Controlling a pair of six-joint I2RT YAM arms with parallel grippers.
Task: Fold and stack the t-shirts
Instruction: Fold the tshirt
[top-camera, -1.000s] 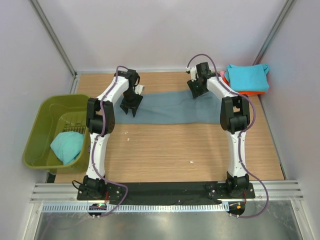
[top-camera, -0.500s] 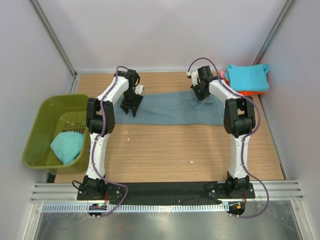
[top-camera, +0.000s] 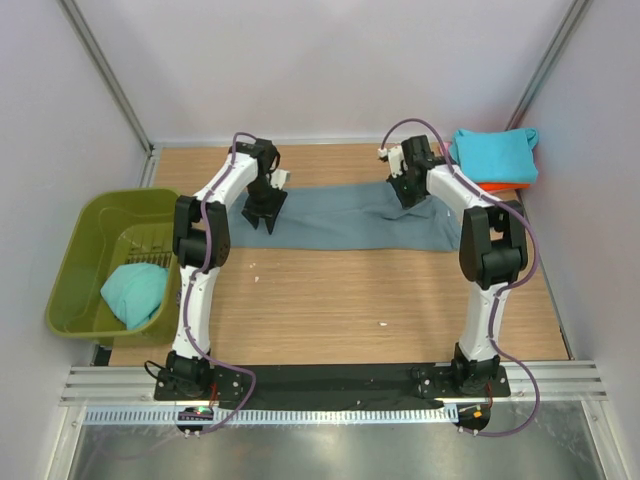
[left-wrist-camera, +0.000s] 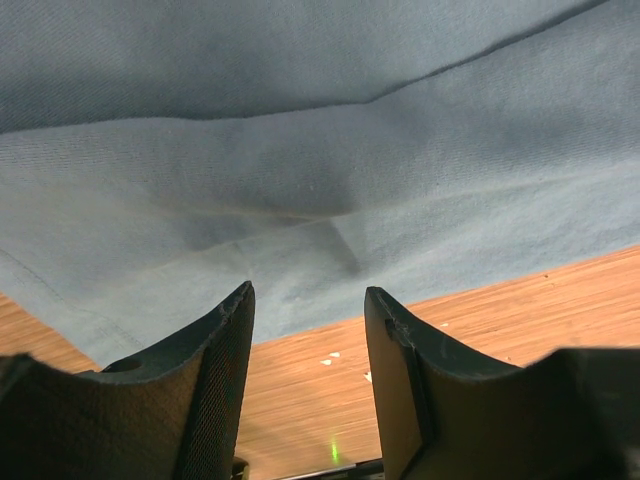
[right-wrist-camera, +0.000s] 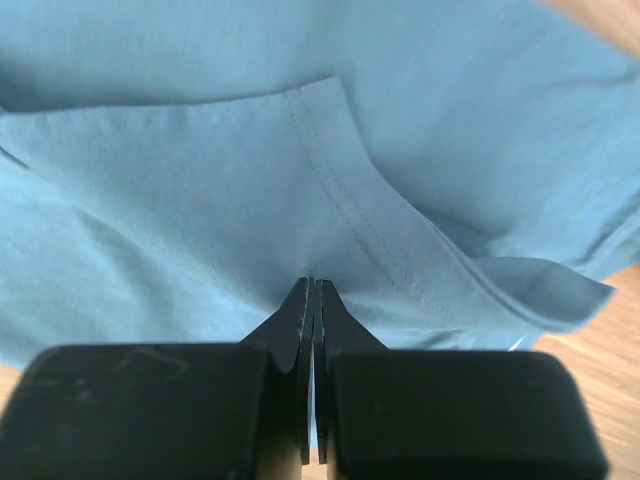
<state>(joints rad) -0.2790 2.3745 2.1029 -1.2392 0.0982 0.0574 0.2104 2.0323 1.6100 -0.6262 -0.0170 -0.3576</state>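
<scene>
Cloth first: I count four t-shirts in sight. One large blue-grey t-shirt (top-camera: 340, 222) lies as a long flat band across the far half of the table (top-camera: 330, 300), running left to right between the two arms. Two are turquoise. A folded turquoise t-shirt (top-camera: 495, 152) sits at the far right corner, and a crumpled turquoise t-shirt (top-camera: 135, 292) lies inside the single olive-green tub (top-camera: 70, 290) at the table's left edge. One orange t-shirt (top-camera: 505, 186) shows as a thin strip beneath the folded turquoise one, the pair stacked.

Two arms, two grippers. The left gripper (top-camera: 262, 222) points down at the left end of the blue-grey t-shirt; whether it touches the cloth I cannot tell. From its wrist camera its two fingers (left-wrist-camera: 215, 370) stand spread apart. The shirt's near edge and bare wood show between them, and nothing is held. The right gripper (top-camera: 410, 195) is down on the right part of the same shirt, toward its far edge. Its wrist camera shows both fingertips pressed tight together, nipping the cloth where a stitched hem and a few creases run toward them.
</scene>
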